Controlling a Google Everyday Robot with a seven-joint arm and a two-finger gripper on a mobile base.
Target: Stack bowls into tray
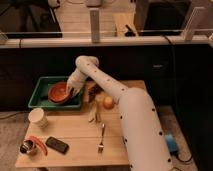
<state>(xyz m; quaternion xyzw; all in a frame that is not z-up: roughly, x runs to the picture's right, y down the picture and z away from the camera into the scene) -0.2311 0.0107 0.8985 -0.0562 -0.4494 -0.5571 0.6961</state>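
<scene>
My hand (70,90) sits at the rim of the bowl (58,93), fingers spread. Bowl: shallow, round, red-orange, just left of hand, inside the tray (36,96). Tray: green plastic, rectangular, low walls, on pale wooden desk (75,136).

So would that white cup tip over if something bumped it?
Probably quite easily: the white cup stands upright on a base narrower than its mouth, and it looks like thin paper, so likely light. It would probably squash if squeezed hard. The gripper is away at the bowl in the tray.
</scene>
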